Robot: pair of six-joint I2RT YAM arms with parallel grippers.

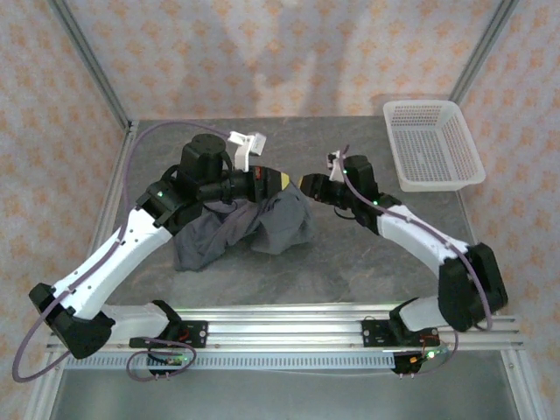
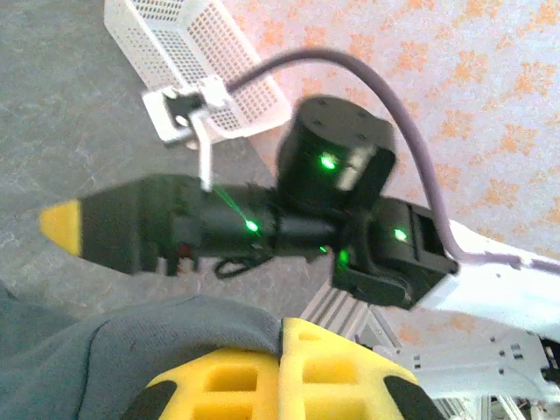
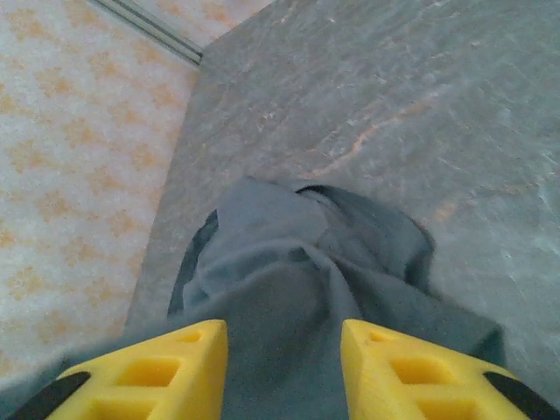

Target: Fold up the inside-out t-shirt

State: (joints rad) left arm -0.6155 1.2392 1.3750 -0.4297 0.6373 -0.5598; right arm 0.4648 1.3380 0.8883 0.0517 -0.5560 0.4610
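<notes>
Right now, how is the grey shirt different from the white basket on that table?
The shirt is dark grey soft cloth, crumpled into a loose heap; the basket is white stiff mesh that keeps its box shape. The shirt sits mid-table with its top partly lifted; the basket stands flat at the far right corner, with nothing touching it. Both rest on the same grey table.
</notes>
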